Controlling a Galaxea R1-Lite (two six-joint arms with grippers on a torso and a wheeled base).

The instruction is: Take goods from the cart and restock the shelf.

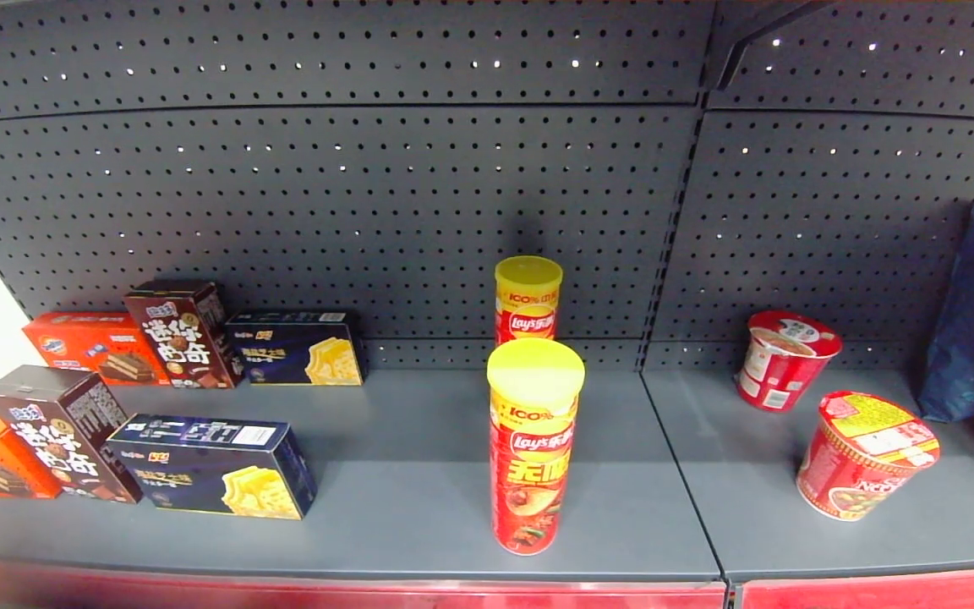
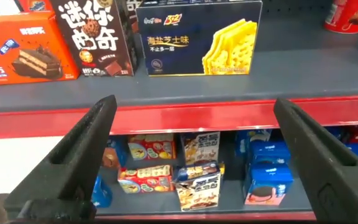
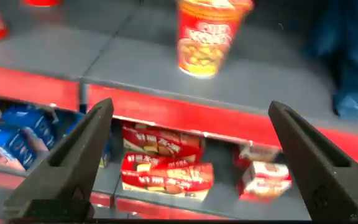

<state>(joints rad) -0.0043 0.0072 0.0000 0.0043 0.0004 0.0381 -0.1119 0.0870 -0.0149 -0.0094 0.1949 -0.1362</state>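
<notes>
**Left gripper (image 2: 193,102) and right gripper (image 3: 191,104) both spread wide and empty at the shelf front**

Left wrist view: two black, wedge-shaped fingers (image 2: 73,155) stand far apart with nothing between them. They are in front of the glossy red edge strip (image 2: 185,115) of the flat grey metal shelf (image 2: 291,74). Behind the strip three boxes stand side by side: a navy cardboard box printed with yellow crackers (image 2: 197,37), a dark brown cookie box (image 2: 92,37) and an orange cake box (image 2: 20,53). Small printed cartons (image 2: 197,180) sit on the tier below.

Right wrist view: the fingers are equally splayed and hold nothing. A red tapered noodle cup (image 3: 211,34) stands upright on the grey deck near its edge. A crinkled dark blue bag (image 3: 353,50) lies beside it, and red packets (image 3: 163,165) sit on the tier below.

Head view: a tall red chip tube with a yellow plastic lid (image 1: 532,448) stands upright at lower centre. A second, matching tube (image 1: 528,298) stands right behind it, against the dark perforated back panel (image 1: 326,194). At middle left a back row of boxes (image 1: 183,334) repeats the three kinds seen in front. At right a rear noodle cup (image 1: 785,359) stands behind the front one.
</notes>
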